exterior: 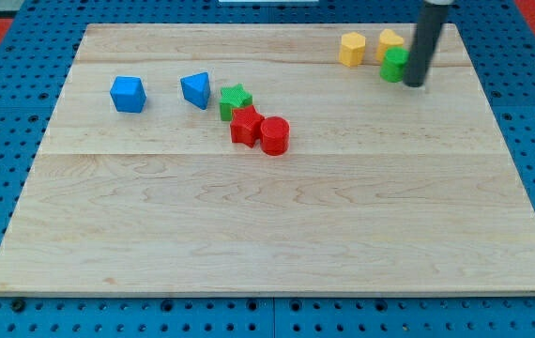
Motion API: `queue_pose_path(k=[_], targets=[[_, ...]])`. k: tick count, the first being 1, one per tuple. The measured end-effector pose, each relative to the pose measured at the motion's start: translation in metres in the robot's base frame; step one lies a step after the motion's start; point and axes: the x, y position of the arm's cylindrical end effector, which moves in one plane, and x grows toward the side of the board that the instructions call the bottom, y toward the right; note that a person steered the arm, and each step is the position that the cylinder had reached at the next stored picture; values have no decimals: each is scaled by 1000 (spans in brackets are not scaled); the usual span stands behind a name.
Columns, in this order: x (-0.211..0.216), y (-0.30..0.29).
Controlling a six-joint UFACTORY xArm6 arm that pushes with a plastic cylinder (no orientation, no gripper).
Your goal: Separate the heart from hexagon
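Note:
A yellow hexagon block (352, 49) lies near the view's top right. A second yellow block (389, 41), seemingly the heart, lies just to its right, with a small gap between them. A green block (394, 65) sits right below the second yellow block. My rod comes down from the top edge and my tip (415, 83) rests on the board, touching the right side of the green block.
A blue cube (128, 94) and a blue wedge-like block (195, 89) lie at the upper left. A green star (235, 99), a red star (246, 125) and a red cylinder (274, 135) cluster near the centre. The wooden board (267, 235) ends close behind the yellow blocks.

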Motion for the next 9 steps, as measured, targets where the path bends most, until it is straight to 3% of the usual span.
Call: queue_pose_path(k=[1, 2, 6, 7, 8, 9], targets=[[-19, 60], [-69, 58], [-94, -282], [-94, -266], [-96, -193], [-126, -145]])
